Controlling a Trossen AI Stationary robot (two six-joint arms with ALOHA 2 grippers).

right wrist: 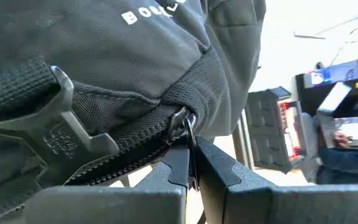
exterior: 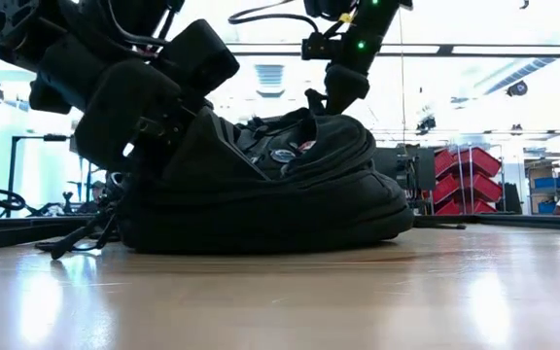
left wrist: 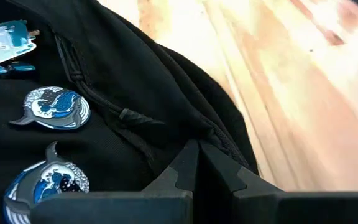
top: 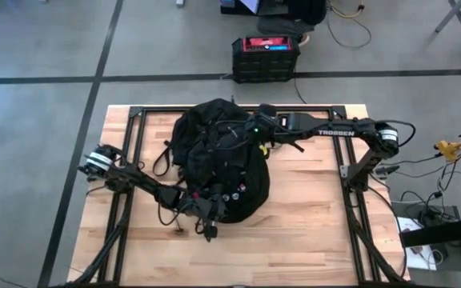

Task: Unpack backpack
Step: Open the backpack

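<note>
Pinching a metal zipper pull (right wrist: pixel 184 124) between closed fingertips, the right gripper (right wrist: pixel 191 152) sits at the far edge of the backpack (top: pixel 218 156), which lies slumped in the middle of the wooden table (top: pixel 310 224). White lettering on the grey fabric above that zipper begins "BO", the rest cut off. The right arm stretches in from the table's right side, with "TROSSEN" printed along its forearm (top: pixel 336 132). The left gripper (left wrist: pixel 194 158) is also closed, its tips pressed against the black fabric low at the bag's near edge; whether it actually has a fold pinched is hard to tell. Beside it are two round wave-patterned pins (left wrist: pixel 53 107) and a small rectangular one. The left arm reaches in low from the table's left edge. Beyond the table, a black crate with a red top (top: pixel 266 56) stands on the grey floor, and red bins (exterior: pixel 467 173) line the bright room behind.
</note>
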